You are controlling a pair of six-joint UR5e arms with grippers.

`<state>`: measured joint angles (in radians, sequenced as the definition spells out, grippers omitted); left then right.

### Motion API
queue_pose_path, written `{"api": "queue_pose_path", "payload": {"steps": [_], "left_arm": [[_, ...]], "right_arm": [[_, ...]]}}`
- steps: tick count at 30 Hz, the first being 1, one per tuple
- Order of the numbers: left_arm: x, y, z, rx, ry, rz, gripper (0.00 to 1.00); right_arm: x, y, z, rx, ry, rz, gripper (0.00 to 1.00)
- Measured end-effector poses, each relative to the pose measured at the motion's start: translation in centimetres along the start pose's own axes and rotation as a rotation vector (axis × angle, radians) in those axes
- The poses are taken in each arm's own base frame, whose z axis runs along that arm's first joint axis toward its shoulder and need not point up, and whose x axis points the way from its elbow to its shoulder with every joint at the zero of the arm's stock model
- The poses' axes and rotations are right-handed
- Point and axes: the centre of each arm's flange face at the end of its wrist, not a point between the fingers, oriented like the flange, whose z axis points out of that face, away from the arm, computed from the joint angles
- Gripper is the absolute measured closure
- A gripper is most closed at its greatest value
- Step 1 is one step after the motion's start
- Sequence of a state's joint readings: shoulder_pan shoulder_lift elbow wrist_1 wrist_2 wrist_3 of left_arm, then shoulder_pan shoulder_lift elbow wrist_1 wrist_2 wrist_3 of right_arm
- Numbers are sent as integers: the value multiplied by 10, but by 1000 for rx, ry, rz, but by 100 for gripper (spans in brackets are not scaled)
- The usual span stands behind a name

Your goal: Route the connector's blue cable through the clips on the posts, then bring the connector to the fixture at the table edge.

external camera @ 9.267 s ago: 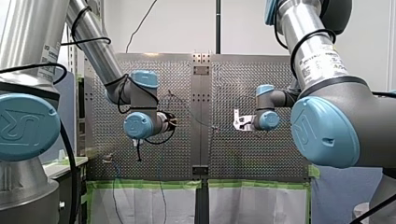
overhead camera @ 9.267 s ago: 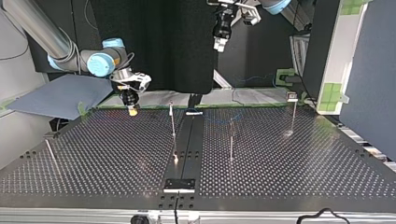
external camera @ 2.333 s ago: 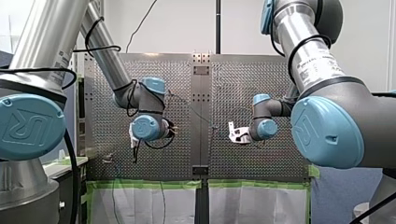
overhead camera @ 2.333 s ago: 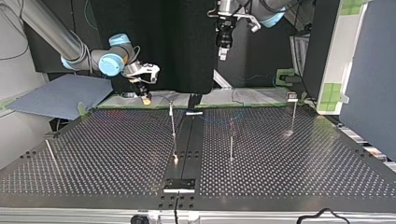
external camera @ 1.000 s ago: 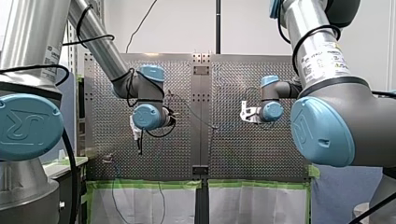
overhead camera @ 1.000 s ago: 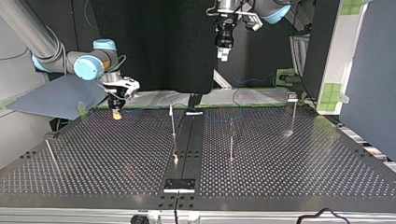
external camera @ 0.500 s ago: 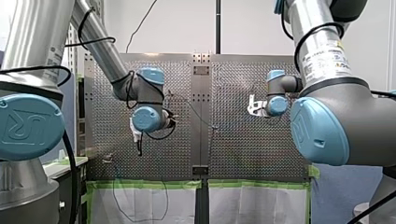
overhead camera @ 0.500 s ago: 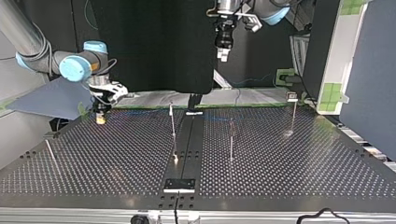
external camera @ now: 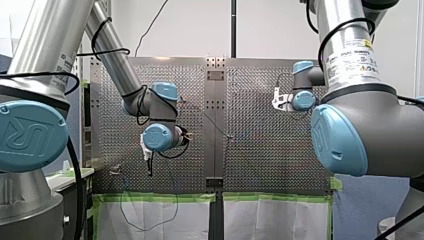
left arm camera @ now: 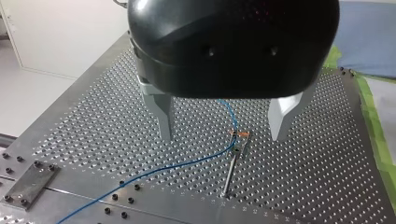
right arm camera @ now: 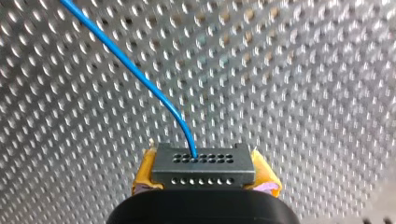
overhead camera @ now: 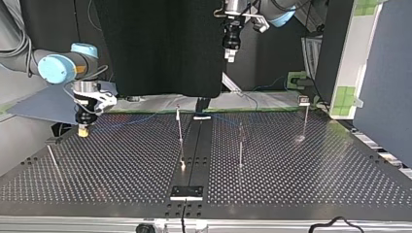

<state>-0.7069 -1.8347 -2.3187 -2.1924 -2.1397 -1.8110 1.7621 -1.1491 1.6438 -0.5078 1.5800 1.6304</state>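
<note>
Moved leftward in top view, my right hand [overhead camera: 83,129] clamps the connector [right arm camera: 204,169]; my left hand [left arm camera: 223,134] gapes.

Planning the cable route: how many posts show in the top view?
4, from the view's left: first post; second post, just before the centre strip; third post, past it; fourth post. More may be hidden.

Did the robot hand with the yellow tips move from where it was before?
Yes. In the top view, my right gripper went toward the view's left, farther from the tall middle post, with the connector in its grip.
</note>
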Motion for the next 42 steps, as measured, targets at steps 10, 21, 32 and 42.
{"api": "queue_pose_path", "payload": {"steps": [10,21,32,42], "left_arm": [[1,1,0,-2,1,0,0],[0,4,1,-13,5,4,0],[1,6,0,-21,14,13,0],[1,8,0,-33,19,18,0]], "right_arm": [[0,57,6,-129,-20,-10,100],[9,75,14,-83,-20,-40,100],[24,74,22,3,-43,-73,100],[31,90,26,14,-49,-73,100]]}}
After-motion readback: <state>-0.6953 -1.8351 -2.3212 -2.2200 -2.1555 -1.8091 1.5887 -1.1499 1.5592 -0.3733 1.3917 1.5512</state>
